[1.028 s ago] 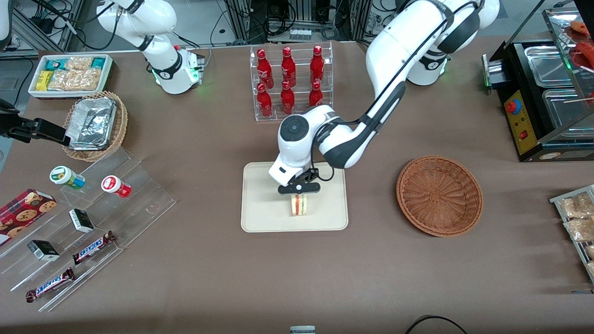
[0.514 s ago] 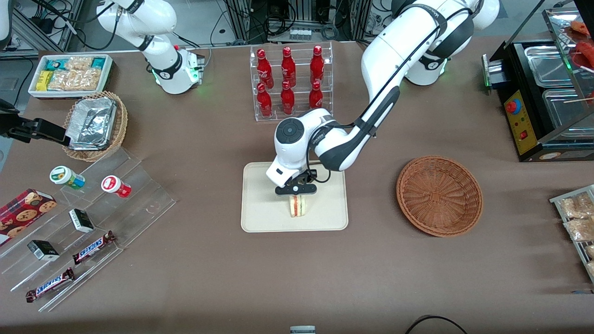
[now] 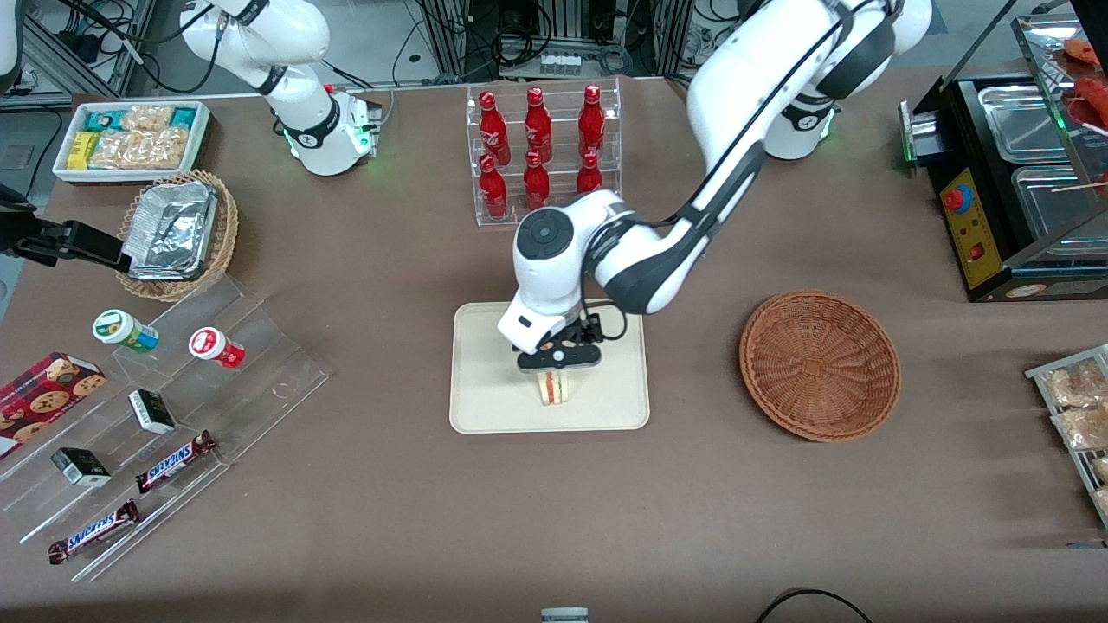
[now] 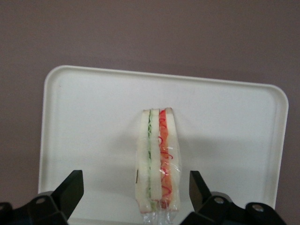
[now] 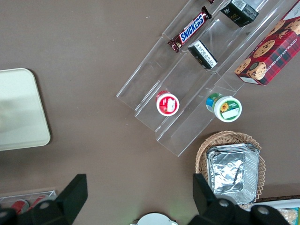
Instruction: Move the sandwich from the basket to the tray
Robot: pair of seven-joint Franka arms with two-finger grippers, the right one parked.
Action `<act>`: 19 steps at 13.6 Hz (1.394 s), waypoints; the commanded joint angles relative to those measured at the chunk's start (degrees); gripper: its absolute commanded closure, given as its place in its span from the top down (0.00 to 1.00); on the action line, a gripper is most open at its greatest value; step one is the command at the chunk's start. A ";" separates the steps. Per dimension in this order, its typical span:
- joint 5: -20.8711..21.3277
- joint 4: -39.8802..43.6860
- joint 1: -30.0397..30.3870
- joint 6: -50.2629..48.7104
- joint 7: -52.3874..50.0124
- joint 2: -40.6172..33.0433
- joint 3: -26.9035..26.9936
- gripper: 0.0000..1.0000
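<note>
The sandwich [image 3: 555, 389] stands on its edge on the cream tray [image 3: 485, 381], about in the middle of the tray. Its red and green filling layers [image 4: 158, 159] show in the left wrist view, wrapped in clear film, with the tray [image 4: 93, 122] under it. My left gripper [image 3: 557, 367] hangs right above the sandwich and is open. Its black fingers [image 4: 70, 187] stand wide apart, with a gap on each side of the bread, and touch nothing. The reddish-brown basket [image 3: 820, 364] sits beside the tray, toward the working arm's end of the table, with nothing in it.
A clear rack of red bottles [image 3: 541, 156] stands farther from the front camera than the tray. A stepped acrylic display with snacks [image 3: 173, 407], a tan basket of foil trays [image 3: 177, 234] and a white bin [image 3: 130, 138] lie toward the parked arm's end. A black appliance [image 3: 1013, 190] stands at the working arm's end.
The sandwich has settled a little toward the parked arm's end and now stands still on the tray. The left arm's wrist and elbow have lifted slightly above it.
</note>
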 commanded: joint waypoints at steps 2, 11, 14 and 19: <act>-4.53 -1.79 5.29 -11.42 -0.09 -11.48 0.00 0.99; -11.47 -1.97 19.97 -30.33 22.74 -24.95 0.08 0.99; -13.50 -2.14 27.53 -34.82 34.85 -27.94 0.17 0.99; -17.98 -5.55 29.66 -40.80 55.24 -34.17 9.90 0.99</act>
